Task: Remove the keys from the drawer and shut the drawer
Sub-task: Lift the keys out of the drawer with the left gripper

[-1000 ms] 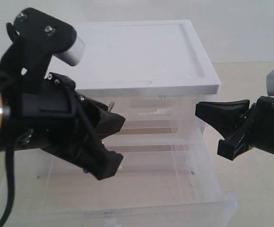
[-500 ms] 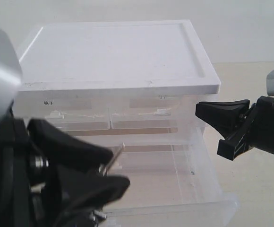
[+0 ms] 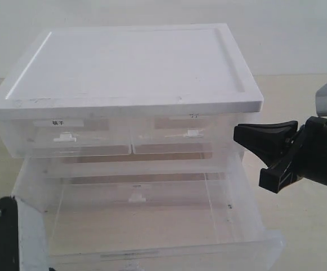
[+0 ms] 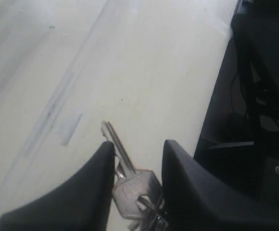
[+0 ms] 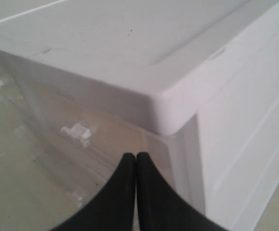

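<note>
The drawer (image 3: 248,195) of the cabinet's middle tier stands pulled far out toward the front; it is translucent and nothing shows inside it. In the left wrist view my left gripper (image 4: 137,147) is shut on the keys (image 4: 134,188): a silvery key blade juts out between the black fingers over a pale surface, and the blue fob is hidden. Only a black part of the left arm (image 3: 0,237) shows at the exterior view's bottom-left corner. My right gripper (image 3: 237,132) hovers at the cabinet's right side, shut and empty, close to the white top's corner (image 5: 175,108).
The white-topped cabinet (image 3: 135,62) fills the middle of the view, with two half-width top drawers (image 3: 67,138) closed. A dark stand or frame (image 4: 255,120) lies beside the left gripper. Pale tabletop (image 3: 299,226) runs to the right of the drawer.
My left arm has pulled back from over the open drawer, down and to the left, almost out of the exterior view, carrying the keys. The right gripper has stayed put.
</note>
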